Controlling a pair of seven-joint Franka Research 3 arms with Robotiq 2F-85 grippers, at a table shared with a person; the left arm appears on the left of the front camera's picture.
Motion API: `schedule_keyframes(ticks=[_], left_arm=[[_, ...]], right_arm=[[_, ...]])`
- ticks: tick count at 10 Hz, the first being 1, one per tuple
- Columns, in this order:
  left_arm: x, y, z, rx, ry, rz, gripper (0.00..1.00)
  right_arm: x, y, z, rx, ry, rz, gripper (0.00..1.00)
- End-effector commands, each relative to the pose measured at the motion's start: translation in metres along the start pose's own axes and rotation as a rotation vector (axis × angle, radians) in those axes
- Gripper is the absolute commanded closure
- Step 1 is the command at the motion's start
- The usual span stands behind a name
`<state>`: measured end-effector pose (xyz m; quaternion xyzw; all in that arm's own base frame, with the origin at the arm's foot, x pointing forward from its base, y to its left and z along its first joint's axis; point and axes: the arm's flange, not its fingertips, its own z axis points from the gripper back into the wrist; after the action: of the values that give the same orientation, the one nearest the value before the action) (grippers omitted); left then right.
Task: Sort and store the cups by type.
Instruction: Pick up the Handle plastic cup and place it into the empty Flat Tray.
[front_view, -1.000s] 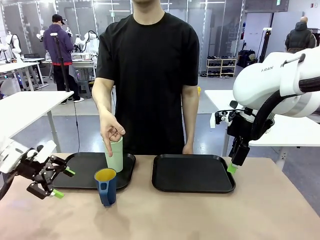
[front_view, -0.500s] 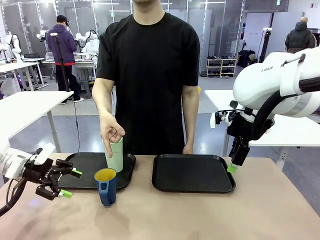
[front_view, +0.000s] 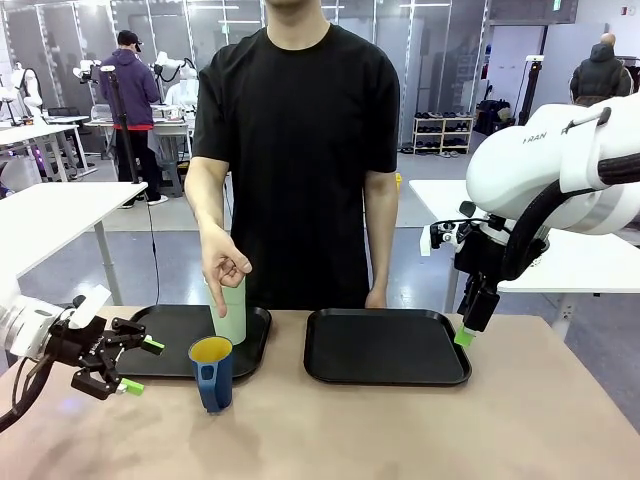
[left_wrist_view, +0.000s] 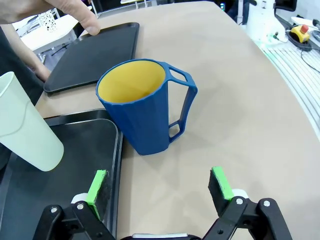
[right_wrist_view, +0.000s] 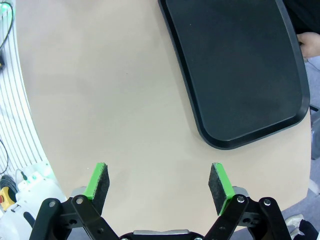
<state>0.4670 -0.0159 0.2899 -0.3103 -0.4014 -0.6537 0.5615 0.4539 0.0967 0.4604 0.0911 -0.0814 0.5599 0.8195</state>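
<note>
Mug (front_view: 212, 372) sits lower left of centre on the bare table (front_view: 400, 430), just before the left tray (front_view: 165, 330) where the tumbler (front_view: 231, 312) stands under a person's hand (front_view: 225, 266) — my left gripper (front_view: 141, 366) has edged closer and levelled, jaws wide and empty, so a grasp seems next

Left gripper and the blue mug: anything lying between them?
Nothing: in the left wrist view, bare tabletop runs from the open left gripper to the blue mug.
</note>
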Motion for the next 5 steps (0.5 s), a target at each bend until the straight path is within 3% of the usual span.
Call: schedule_keyframes(ticks=[1, 5], left_arm=[[-0.006, 0.006, -0.008, -0.001, -0.044, 0.018, 0.0], [-0.019, 0.01, -0.029, -0.024, -0.141, 0.037, 0.0]], right_arm=[[-0.001, 0.001, 0.002, 0.002, 0.007, -0.003, 0.0], [-0.001, 0.001, 0.002, 0.002, 0.007, -0.003, 0.0]])
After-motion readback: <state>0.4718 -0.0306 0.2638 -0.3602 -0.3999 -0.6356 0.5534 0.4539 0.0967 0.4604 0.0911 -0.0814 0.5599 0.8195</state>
